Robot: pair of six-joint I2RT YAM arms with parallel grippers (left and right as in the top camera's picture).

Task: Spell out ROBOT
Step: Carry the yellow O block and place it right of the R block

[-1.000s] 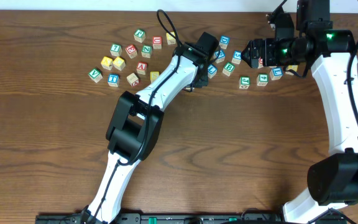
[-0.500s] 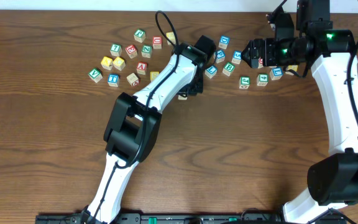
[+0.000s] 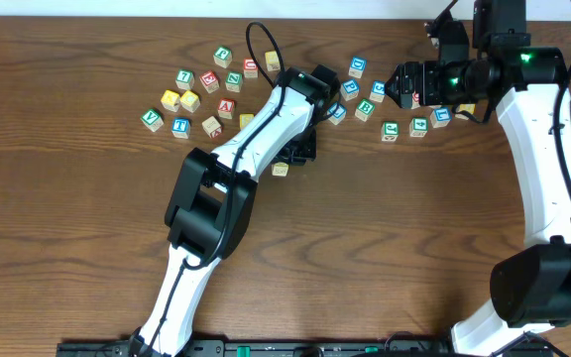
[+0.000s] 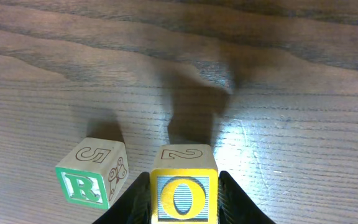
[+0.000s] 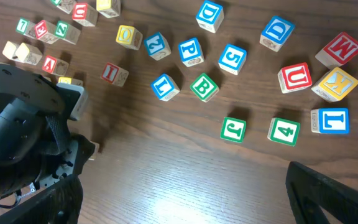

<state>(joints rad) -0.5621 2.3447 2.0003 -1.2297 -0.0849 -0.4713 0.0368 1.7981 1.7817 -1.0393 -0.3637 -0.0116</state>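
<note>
Placement of the first O is in hand: my left hand [image 4: 184, 200] is clenched on the yellow O cube [image 4: 184, 194], just beside the green R cube [image 4: 91, 182] on the table [image 4: 291, 93]. Next, I judge, lower it flush with R, then release. Meanwhile my right hand [image 5: 185, 193] hangs spread, empty; no containers show.

Reaching forward with left arm [image 3: 256, 144], pinching yellow O cube [image 4: 184, 194] in left gripper [image 3: 287, 162] — holding right gripper [image 3: 399, 84] spread wide, right arm [image 3: 543, 149] bent inward.
</note>
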